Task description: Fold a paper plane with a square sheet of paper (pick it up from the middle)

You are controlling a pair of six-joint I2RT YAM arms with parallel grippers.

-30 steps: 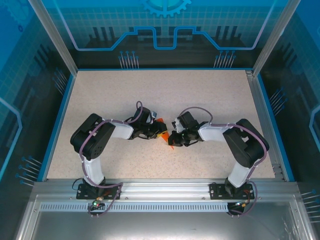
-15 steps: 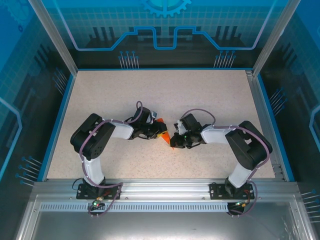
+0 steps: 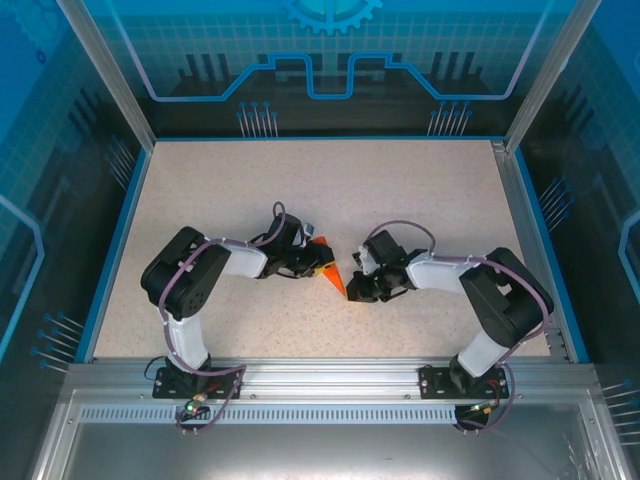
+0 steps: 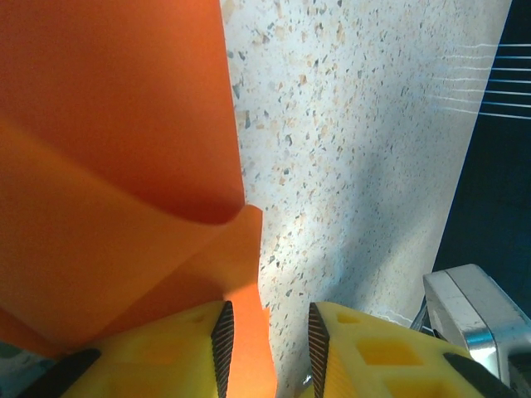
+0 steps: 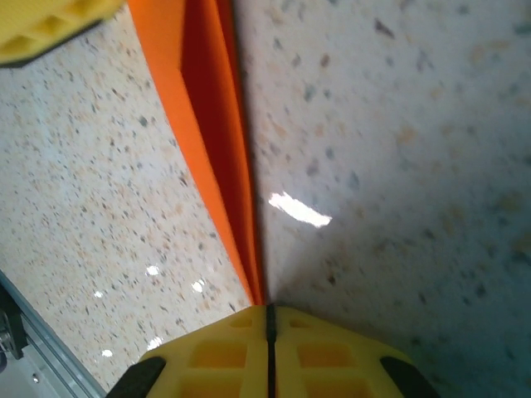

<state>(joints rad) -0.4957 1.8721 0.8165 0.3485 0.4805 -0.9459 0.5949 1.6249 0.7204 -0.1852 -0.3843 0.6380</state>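
The square sheet of paper [image 3: 337, 281] is bright orange and folded into a long pointed shape, lying mid-table between the two arms. In the left wrist view its curled layers [image 4: 116, 166] run between my left gripper's [image 4: 270, 348] fingers and rest against the left pad [image 4: 222, 340], while the right pad stands clear over bare table. The left gripper [image 3: 322, 262] is open at the paper's far end. My right gripper [image 5: 269, 319] has its pads pressed together at the narrow tip of the folded strip [image 5: 211, 124], at the near end [image 3: 353, 291].
The speckled table top [image 3: 420, 200] spreads wide behind and beside the arms. A blue rim [image 3: 110, 250] and a metal frame [image 3: 300, 375] bound it. A yellow finger of the left gripper [image 5: 41, 29] shows at the top left of the right wrist view.
My right gripper has slid toward the near edge and slightly right along the folded paper to its tip; its elbow swung right. The left arm has stayed still.
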